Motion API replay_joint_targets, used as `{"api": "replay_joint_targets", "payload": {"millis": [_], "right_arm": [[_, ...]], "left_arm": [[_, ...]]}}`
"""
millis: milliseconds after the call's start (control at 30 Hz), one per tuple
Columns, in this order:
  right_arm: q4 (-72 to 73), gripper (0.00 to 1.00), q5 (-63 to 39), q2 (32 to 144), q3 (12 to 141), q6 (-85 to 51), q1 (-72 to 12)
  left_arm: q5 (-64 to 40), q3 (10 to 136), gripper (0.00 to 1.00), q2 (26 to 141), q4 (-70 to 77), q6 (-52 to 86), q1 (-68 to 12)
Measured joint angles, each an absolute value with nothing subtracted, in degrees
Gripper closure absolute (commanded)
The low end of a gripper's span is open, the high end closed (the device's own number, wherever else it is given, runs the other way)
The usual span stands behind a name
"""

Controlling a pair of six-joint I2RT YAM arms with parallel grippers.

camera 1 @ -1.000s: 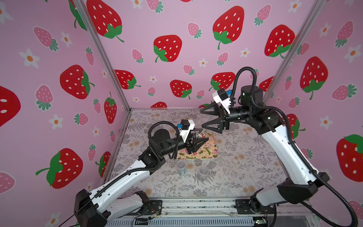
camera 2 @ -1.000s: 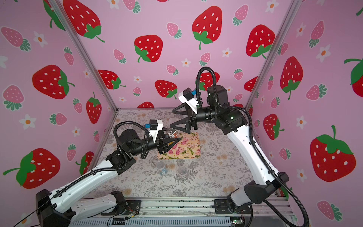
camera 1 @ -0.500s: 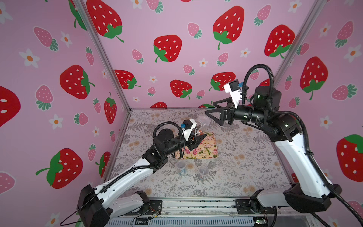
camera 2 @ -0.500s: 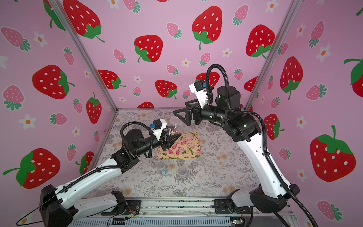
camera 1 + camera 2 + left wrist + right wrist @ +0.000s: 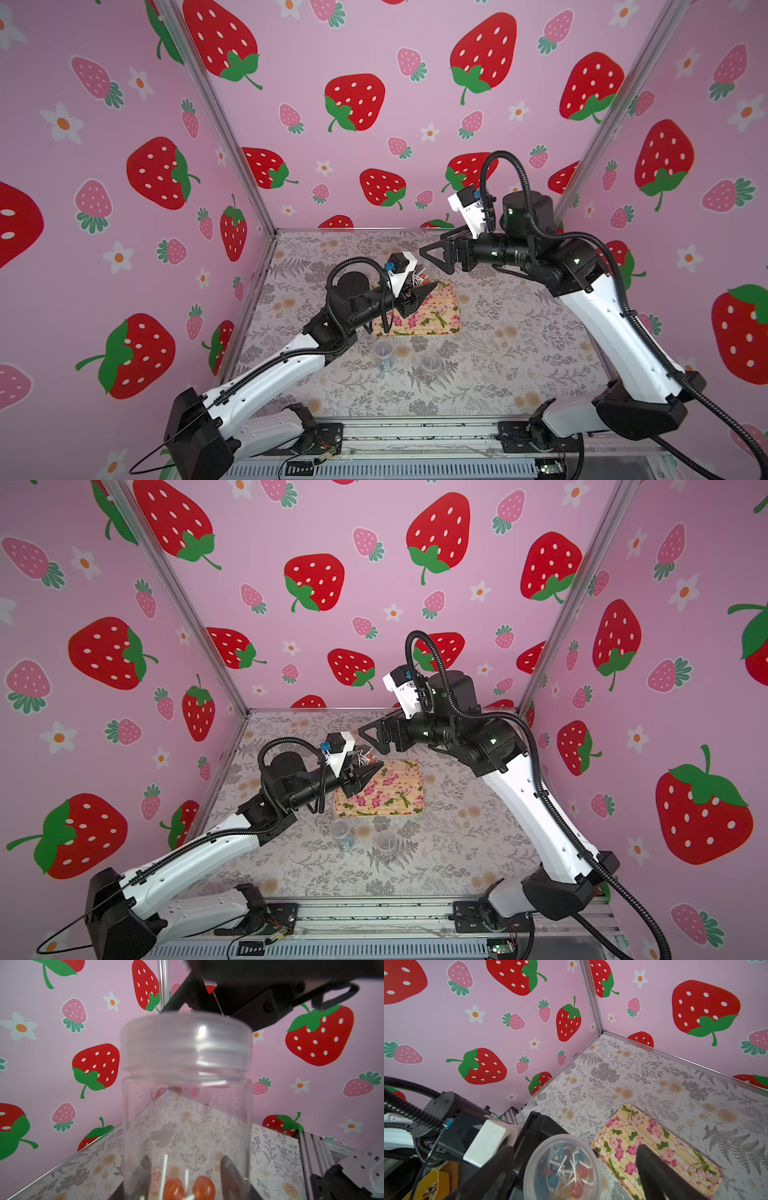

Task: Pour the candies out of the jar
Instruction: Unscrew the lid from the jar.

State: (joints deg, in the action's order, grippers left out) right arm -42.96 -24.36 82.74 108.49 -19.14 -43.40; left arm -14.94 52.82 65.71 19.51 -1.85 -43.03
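Note:
A clear plastic jar [image 5: 187, 1093] with a clear screw lid [image 5: 187, 1043] stands upright in my left gripper [image 5: 184, 1167], which is shut on its lower body. The candies [image 5: 566, 1169] lie in its bottom: small lollipops with white sticks and blue, orange and red heads. In both top views the jar [image 5: 419, 276] [image 5: 363, 757] hangs over the middle of the far edge of a floral tray [image 5: 436, 316] [image 5: 395, 796]. My right gripper [image 5: 575, 1148] [image 5: 436, 261] hovers just above the lid, open. Its fingers stand on either side of the lid, apart from it.
Two small clear cups [image 5: 382, 353] [image 5: 430, 362] stand on the patterned table in front of the tray. The pink strawberry walls close in the left, back and right. A yellow container [image 5: 433, 1184] shows under the left arm.
The right arm swung out to the right, then came back, and its open gripper now sits lower and closer over the jar lid. The left gripper holds the jar almost where it was.

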Motion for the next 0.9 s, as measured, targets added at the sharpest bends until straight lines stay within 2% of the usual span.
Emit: {"api": "replay_joint_targets", "payload": {"millis": [167, 433, 567, 767, 900], "right_arm": [[-42.92, 0.19, -25.10, 83.18, 108.22, -19.35, -44.29], [-42.74, 0.43, -26.02, 83.50, 107.63, -18.70, -44.84], [-42.46, 0.51, -26.39, 83.53, 107.50, -17.65, -44.86], [-42.50, 0.53, -30.15, 83.79, 108.44, -11.99, -44.66], [-42.24, 0.53, -37.58, 84.38, 110.17, -6.46, -43.57]], "left_arm": [[-14.66, 52.82, 0.53, 65.71, 19.51, -2.09, -43.03], [-14.17, 52.80, 0.54, 65.67, 19.53, -2.42, -43.03], [-14.11, 52.75, 0.53, 65.12, 19.18, -2.57, -43.03], [-15.81, 52.75, 0.53, 63.35, 17.45, -2.74, -42.68], [-18.81, 53.36, 0.53, 61.14, 16.03, -2.33, -42.22]]}}
